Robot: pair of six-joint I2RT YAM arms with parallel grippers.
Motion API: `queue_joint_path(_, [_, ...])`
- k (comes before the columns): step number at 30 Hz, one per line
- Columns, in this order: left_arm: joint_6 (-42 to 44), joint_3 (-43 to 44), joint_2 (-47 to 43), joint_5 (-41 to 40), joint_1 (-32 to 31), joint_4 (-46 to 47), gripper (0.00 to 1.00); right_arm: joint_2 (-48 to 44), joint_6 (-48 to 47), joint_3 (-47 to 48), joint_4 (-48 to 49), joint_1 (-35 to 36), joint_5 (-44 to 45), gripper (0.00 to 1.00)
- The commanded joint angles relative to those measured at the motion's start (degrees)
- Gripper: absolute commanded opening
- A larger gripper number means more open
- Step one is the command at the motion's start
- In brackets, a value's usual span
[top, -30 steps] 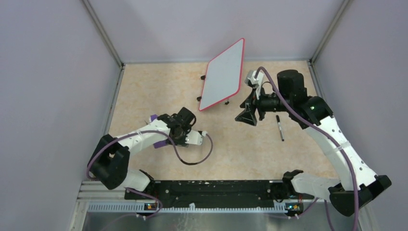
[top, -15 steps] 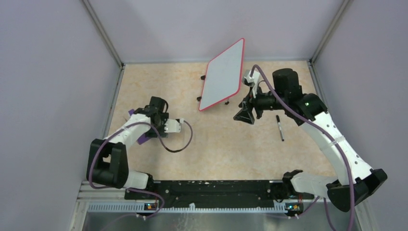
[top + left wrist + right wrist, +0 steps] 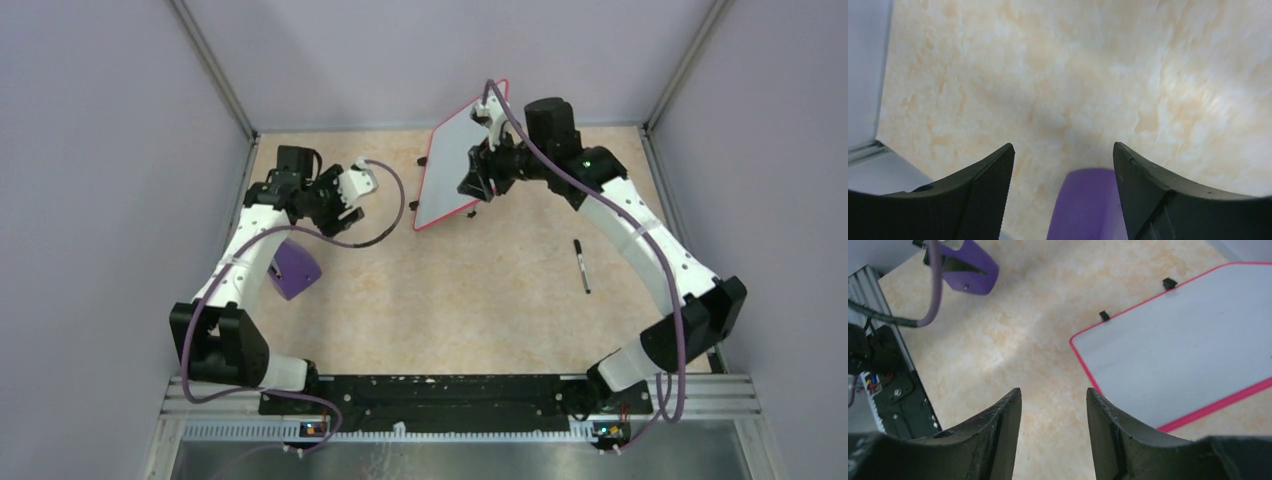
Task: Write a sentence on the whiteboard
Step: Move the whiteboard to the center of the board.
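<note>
We see the whiteboard (image 3: pixel 1188 340): glossy white, red-pink rim, small black feet.
Right gripper (image 3: pixel 1054 395) near it, left gripper (image 3: pixel 1063 146) well left of it; both jaws wide, empty.

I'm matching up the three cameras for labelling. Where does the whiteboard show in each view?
Top external: whiteboard in the upper middle of the picture.
Left wrist: not in it.
Right wrist: whiteboard fills the right side, cut off by the edge.
Shared landmark: purple block, left of centre in top external, bottom middle in left wrist, top left in right wrist.
</note>
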Motion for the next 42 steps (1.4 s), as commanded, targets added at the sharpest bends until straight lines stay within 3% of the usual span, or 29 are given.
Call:
queue_joint_path(1, [-22.78, 4.05, -4.08, 14.76, 0.07, 5.62, 0.78, 6.60, 3.64, 9.11, 5.73, 4.29, 8.75, 0.48])
queue_joint_path(6, [-40.48, 6.11, -6.73, 9.74, 0.07, 13.29, 0.84, 16.16, 4.56, 14.65, 8.66, 7.99, 16.46, 0.43])
queue_joint_path(11, [-50.17, 9.99, -7.01, 0.62, 1.12, 15.25, 0.86, 24.72, 5.94, 17.75, 12.34, 8.73, 22.93, 0.37])
queue_joint_path(15, [-54.51, 10.89, -7.74, -1.03, 1.76, 17.03, 0.88, 31.14, 7.51, 20.67, 13.84, 8.86, 23.91, 0.33])
queue_joint_path(28, [-55.37, 11.78, -6.88, 4.76, 1.91, 16.66, 0.94, 53.03, 7.35, 40.74, 10.82, 11.52, 28.75, 0.31])
queue_joint_path(42, [-53.84, 9.81, -8.35, 8.12, 1.82, 17.99, 0.99, 60.71, 6.82, 41.96, 10.89, 13.02, 31.67, 0.31])
